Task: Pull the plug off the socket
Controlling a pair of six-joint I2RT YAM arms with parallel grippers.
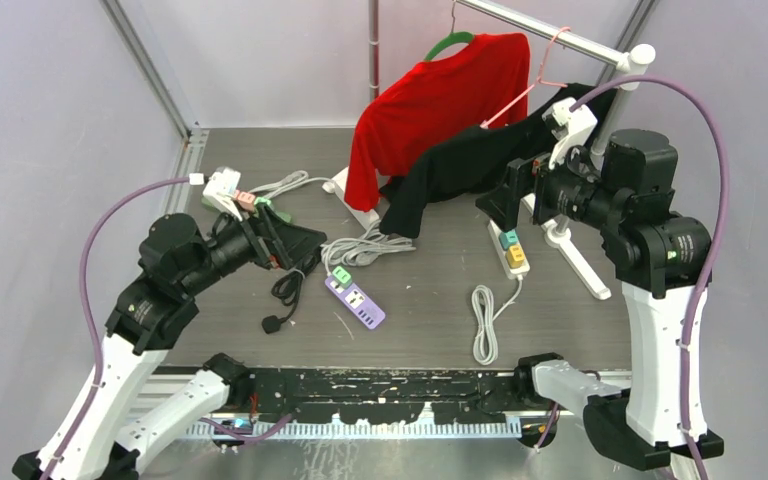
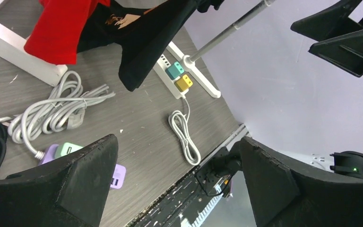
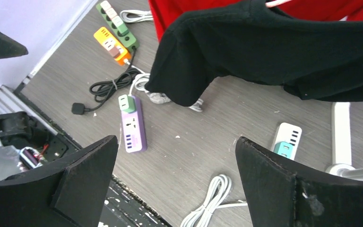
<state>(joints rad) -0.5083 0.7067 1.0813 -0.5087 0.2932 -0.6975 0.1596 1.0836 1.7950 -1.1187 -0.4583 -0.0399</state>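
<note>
A purple socket strip point(image 1: 357, 300) lies mid-table with a green plug point(image 1: 340, 276) seated in its far end; the right wrist view shows the strip point(image 3: 134, 127) and plug point(image 3: 126, 102) too. A white strip point(image 1: 511, 252) to the right carries a teal plug point(image 1: 508, 239) and a yellow plug point(image 1: 516, 259). My left gripper point(image 1: 295, 240) hovers open, left of the purple strip, holding nothing point(image 2: 178, 139). My right gripper point(image 1: 495, 200) hangs open above the white strip's far end, also with nothing in it point(image 3: 177, 139).
A red shirt point(image 1: 430, 100) and a black shirt point(image 1: 480, 165) hang from a rack point(image 1: 560, 35) at the back. Green point(image 3: 118, 24) and orange point(image 3: 111, 46) strips lie far left. A black cable point(image 1: 285, 290) and white cable coils point(image 1: 484, 325) lie around.
</note>
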